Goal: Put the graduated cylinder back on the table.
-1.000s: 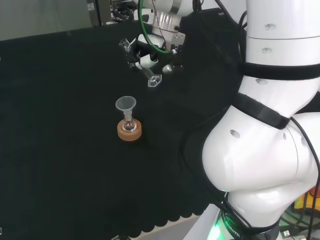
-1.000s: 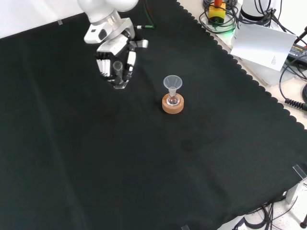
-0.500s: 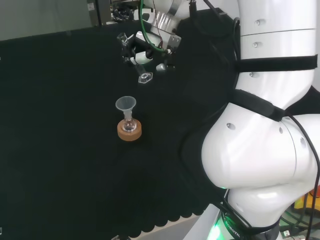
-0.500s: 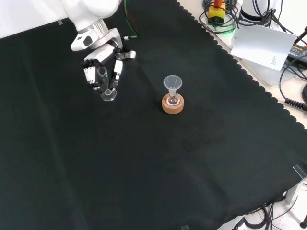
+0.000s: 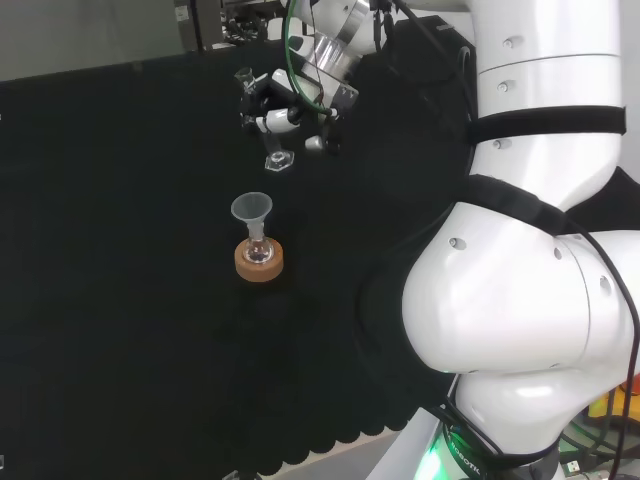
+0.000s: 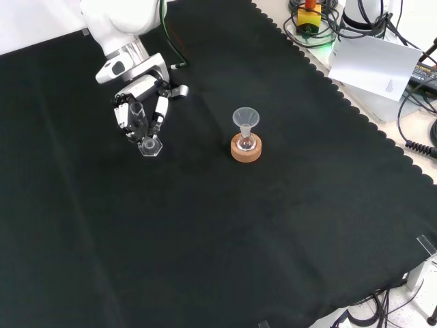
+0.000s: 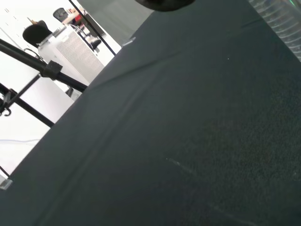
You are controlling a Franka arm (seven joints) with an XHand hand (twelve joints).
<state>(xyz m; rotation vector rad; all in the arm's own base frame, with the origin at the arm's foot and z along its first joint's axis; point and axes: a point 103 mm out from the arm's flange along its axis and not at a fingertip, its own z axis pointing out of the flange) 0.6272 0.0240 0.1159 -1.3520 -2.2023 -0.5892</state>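
Graduated cylinder [image 6: 142,128], clear, hexagonal foot

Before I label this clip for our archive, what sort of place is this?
Probably a robotics lab bench set up for glassware handling: a black cloth, a funnel in a small flask on a cork ring, and the hand holding a graduated cylinder.

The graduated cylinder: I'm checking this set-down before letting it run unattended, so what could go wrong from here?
1. The graduated cylinder leans in the hand, fingers curled round its tube. If its base meets the cloth on one edge, it may tip on release.
2. It is tall and narrow, so an opening finger could catch it and knock it over.
3. The funnel in the small flask on the cork ring stands apart to the right in the front view; a toppled cylinder might roll that way.
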